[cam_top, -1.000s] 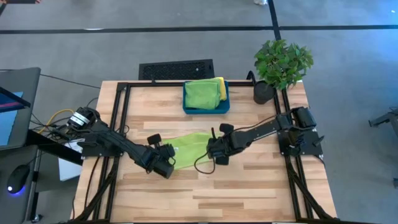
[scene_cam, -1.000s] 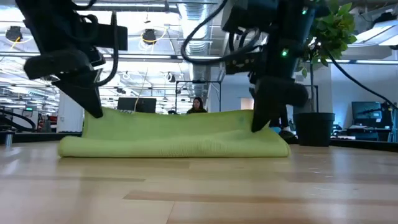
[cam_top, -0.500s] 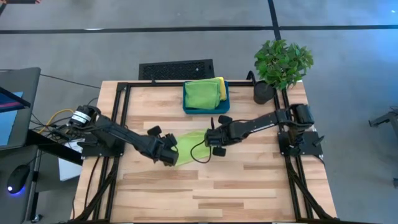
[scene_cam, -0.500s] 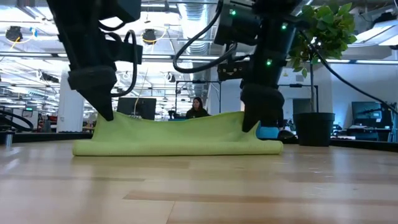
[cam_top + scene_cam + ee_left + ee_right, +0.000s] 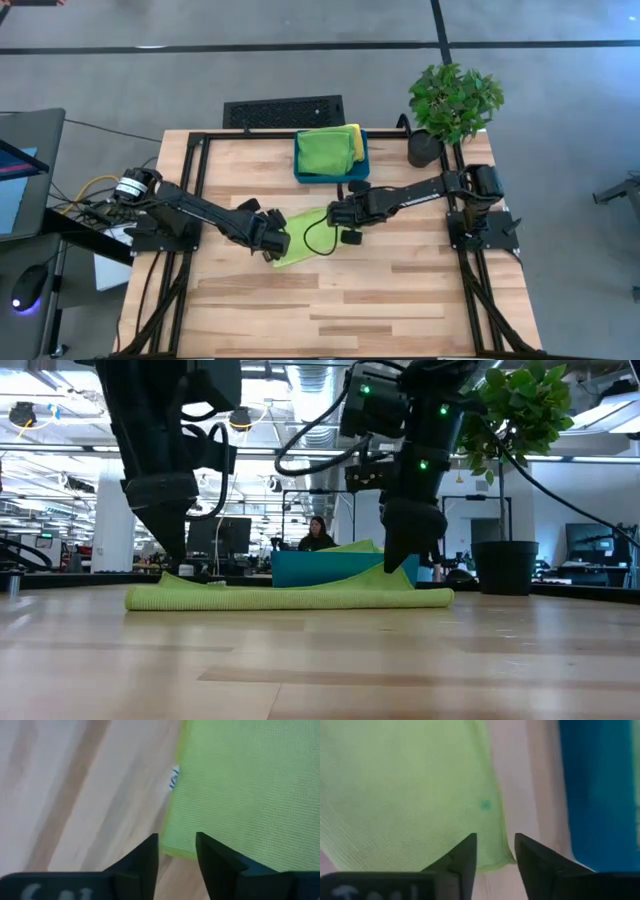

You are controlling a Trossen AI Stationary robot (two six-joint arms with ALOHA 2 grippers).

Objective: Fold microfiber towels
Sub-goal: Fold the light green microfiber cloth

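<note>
Wood worktop (image 5: 400, 290) fills the middle of the high view, with my two arms coming in from the left and right edges and meeting at center. Up at the top center there's the teal bin (image 5: 360, 165) with a green cloth and a sliver of a yellow one stacked in it, and a potted plant (image 5: 452, 100) off in the upper right.

The lime green towel (image 5: 305, 235) I'm working on lies flat at center, just below the bin, looking folded over on itself already. Its long axis runs on a slant, from lower left up toward the upper right, so it points roughly at the bin's near corner.

Left gripper (image 5: 176, 852) sits at the towel's lower-left end, fingers narrowly apart with the cloth edge showing between them. Right gripper (image 5: 495, 851) is at the upper-right end, same story, a slim gap over the hem. Both look like they've got nothing pinched, though I can't fully rule out a bit of fabric caught.

What worries me: if either finger is snagged in the loops, lifting off will drag the top layer and undo the fold. The right gripper is also close to the bin wall, so a sloppy retreat could bump it.
</note>
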